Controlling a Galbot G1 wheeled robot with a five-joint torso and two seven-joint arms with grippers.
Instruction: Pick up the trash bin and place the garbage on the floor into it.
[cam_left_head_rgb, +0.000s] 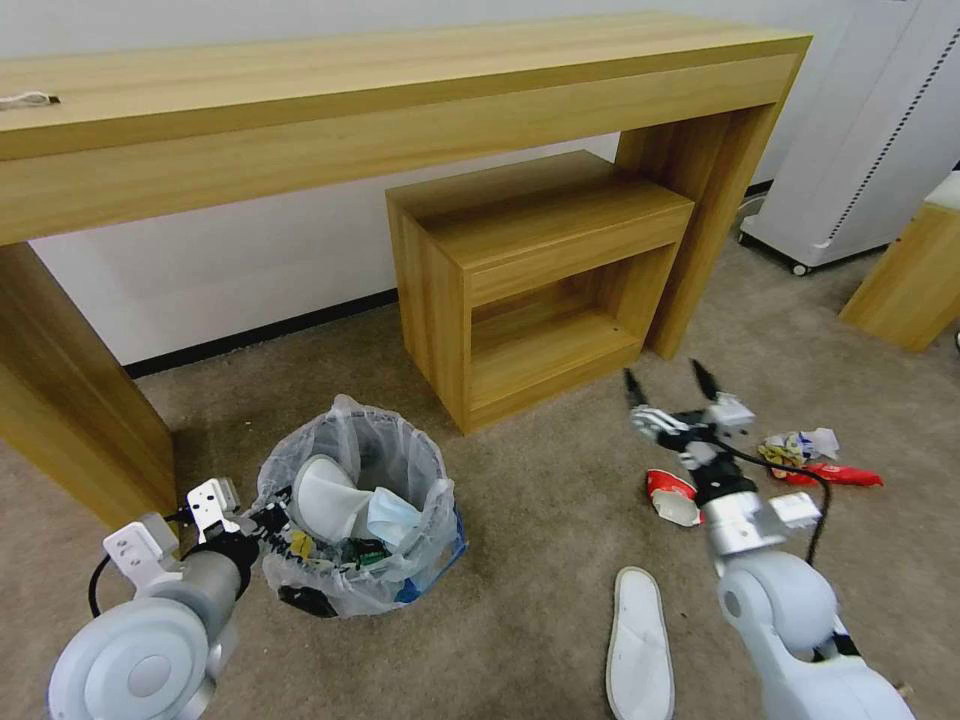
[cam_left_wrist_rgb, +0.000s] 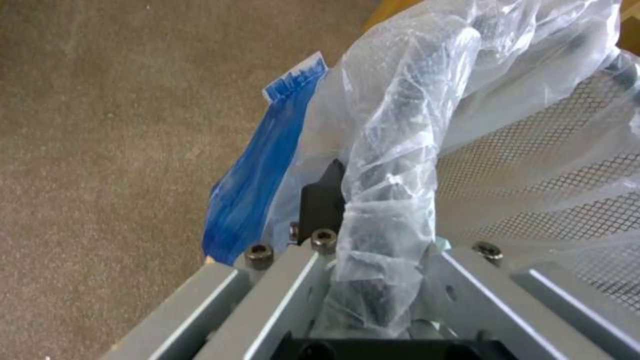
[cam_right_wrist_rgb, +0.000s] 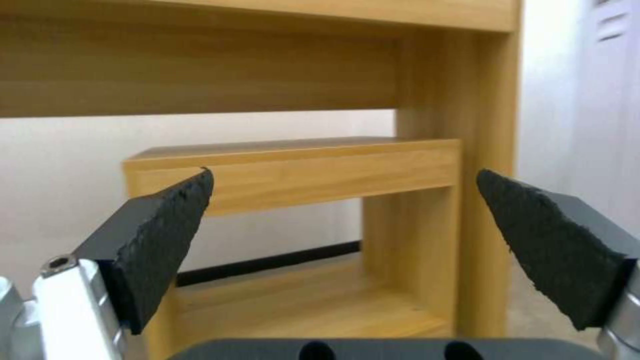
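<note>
Even, soft indoor light; head view bends at its edges, both wrist views slightly blurred.

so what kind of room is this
Probably a hotel-style or office room set up for a cleanup test: a long wooden desk against a white wall, a small wooden side table under it, and beige carpet littered with a slipper and a crushed cup.

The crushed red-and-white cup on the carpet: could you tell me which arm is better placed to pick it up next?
Probably the right. The right gripper is open and empty on the crushed cup's side, while the left gripper is clamped on the trash bin rim.
</note>
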